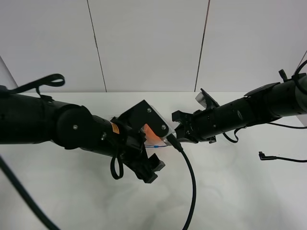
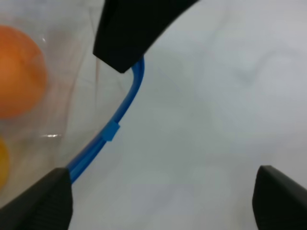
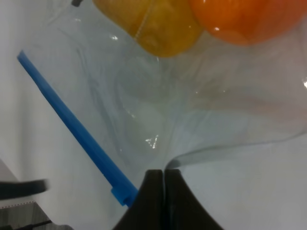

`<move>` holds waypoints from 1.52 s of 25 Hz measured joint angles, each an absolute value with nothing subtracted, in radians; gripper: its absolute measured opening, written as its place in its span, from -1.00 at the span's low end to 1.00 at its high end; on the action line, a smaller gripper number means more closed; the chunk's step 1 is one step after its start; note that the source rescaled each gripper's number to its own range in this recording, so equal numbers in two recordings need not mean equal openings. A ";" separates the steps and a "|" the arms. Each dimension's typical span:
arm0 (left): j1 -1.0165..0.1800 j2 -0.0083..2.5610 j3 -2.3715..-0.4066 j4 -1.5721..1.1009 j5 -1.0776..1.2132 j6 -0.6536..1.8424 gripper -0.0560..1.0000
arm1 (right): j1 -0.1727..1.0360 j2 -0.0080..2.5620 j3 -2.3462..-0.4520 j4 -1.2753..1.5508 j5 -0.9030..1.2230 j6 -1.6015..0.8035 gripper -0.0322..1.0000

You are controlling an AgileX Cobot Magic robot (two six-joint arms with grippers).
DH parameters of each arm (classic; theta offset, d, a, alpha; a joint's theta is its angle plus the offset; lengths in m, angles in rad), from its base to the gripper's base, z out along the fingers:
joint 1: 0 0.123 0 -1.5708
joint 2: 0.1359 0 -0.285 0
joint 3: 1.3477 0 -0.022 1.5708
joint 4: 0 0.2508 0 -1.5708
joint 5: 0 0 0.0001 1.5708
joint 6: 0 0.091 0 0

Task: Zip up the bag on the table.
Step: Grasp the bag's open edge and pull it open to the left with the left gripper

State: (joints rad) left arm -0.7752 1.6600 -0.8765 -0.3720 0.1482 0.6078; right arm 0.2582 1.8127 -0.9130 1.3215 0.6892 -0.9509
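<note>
The bag lies on the white table between your 2 grippers. Your right gripper is pinched together on the clear film, just beside the end of the blue zipper strip. Hold this firm, so that the bag cannot slide. Your left gripper has its jaws wide apart and holds nothing, and the strip is near only 1 finger. I think you should shift it until the curved strip passes between both fingers. Close gently at the small blue tab, then draw along the strip in a low, straight line.
</note>
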 joint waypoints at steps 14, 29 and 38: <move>-0.775 1.779 -0.962 -0.369 0.091 0.637 0.78 | 0.258 1.813 -0.913 1.320 0.694 -0.940 -0.94; -0.775 1.825 -0.967 -0.290 0.088 0.657 0.41 | 0.258 1.813 -0.913 1.313 0.699 -0.940 -0.94; -0.775 1.825 -0.967 -0.286 0.073 0.657 -0.22 | 0.258 1.813 -0.913 1.313 0.699 -0.939 -0.94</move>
State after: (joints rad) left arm -0.7752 1.8251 -0.9669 -0.2860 0.0734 0.6570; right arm 0.2582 1.8127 -0.9130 1.3133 0.6987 -0.9390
